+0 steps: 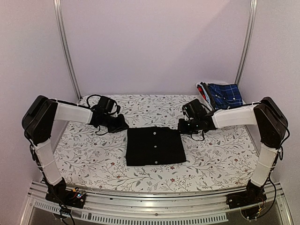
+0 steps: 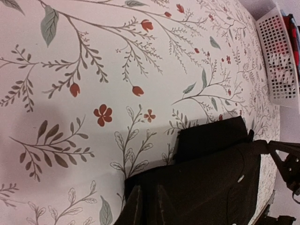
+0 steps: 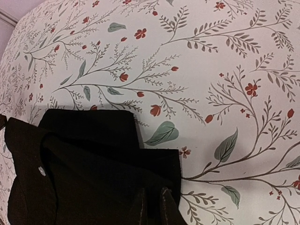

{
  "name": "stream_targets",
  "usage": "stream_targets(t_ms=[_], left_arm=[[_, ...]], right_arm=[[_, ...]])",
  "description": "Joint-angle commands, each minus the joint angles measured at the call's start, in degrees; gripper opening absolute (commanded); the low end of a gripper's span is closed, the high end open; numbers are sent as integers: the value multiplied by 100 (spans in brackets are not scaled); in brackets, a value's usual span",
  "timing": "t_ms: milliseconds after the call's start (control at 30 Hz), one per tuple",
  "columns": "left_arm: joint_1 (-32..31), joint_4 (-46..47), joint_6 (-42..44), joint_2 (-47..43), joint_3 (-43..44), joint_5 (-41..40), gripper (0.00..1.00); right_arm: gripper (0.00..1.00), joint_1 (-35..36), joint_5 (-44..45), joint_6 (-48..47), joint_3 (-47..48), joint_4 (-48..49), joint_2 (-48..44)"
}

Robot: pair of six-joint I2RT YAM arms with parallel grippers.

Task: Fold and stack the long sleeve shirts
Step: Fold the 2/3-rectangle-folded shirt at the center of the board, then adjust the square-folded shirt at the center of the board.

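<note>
So the black shirt (image 1: 140,147) is sitting folded into a tidy near-square on the table (image 1: 211,159). What matters for the next move is that it lies right between the two pincers and a bit back toward the arm bases. The left pincer (image 1: 121,125) is at the shirt's far left corner and the right pincer (image 1: 183,125) is at the far right one, pretty much mirrored, so neither arm is really nearer. The row of pale buttons (image 1: 155,146) runs straight away from the gap between them toward the bases, and I'd count that as the shirt's long axis even though the bundle is slightly wider than deep.

In the wrist views, the left pincer (image 2: 149,206) and the right pincer (image 3: 153,206) both have their fingers pressed almost together, right at the edge of the black cloth. With dark fingers on dark fabric, I honestly can't tell if either is nipping any cloth or just resting on top.

My guess is the fold is basically done and this one is ready to be stacked or set aside. The white basket (image 2: 281,61) holding a blue plaid shirt (image 1: 226,95) sits beyond the right pincer on its outer side, well away from the left one. So if another shirt gets fetched, the right arm looks like the obvious one for it.
</note>
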Motion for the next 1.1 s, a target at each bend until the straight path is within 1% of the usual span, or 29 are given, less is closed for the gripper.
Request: stream_targets(t_ms=[0,67,100,133,167,233,300,333,467,500,567,633,700,833,933,1067], left_arm=[[192,-132,206,124,243,-55,27],[201,-256,334,-31,329,-122,50],[208,-340,410,-127,358,-141,57],[205,-414,483,-243,370,-162,60],[193,-484,559,-365,346,-142,60],[150,-584,624,-628,231,-10,60],[19,-675,635,-893,79,131,57],[-88,-714,599,-1010,-3,171,54],[-811,-648,348,-1319,-351,447,40],[-966,-643,276,-1342,-406,500,37],[-1249,-575,115,-1346,-537,594,30],[-1442,-398,-67,-1321,-676,789,23],[-1595,-259,-154,-1244,-774,832,16],[-1652,-4,-239,-950,-901,985,12],[-1648,84,-246,-724,-920,986,11],[-1655,89,-194,-302,-956,912,9]], right_arm=[[16,-142,280,-191,320,-134,144],[29,-136,288,-332,496,-409,98],[38,-121,306,-371,586,-554,67],[45,-79,369,-455,674,-708,6],[48,0,480,-498,743,-832,-42],[51,223,584,-583,817,-1001,-173],[51,456,516,-597,924,-1178,-257],[51,601,525,-582,971,-1256,-259],[52,1144,454,-488,1151,-1380,-98],[52,1195,409,-478,1204,-1358,-39],[48,1216,251,-457,1361,-1325,150],[44,1212,177,-471,1558,-1316,447],[44,1189,174,-526,1785,-1299,802],[43,971,50,-576,2319,-1314,1472],[43,773,-16,-614,2649,-1355,1955],[44,576,-135,-656,3014,-1477,2342]])
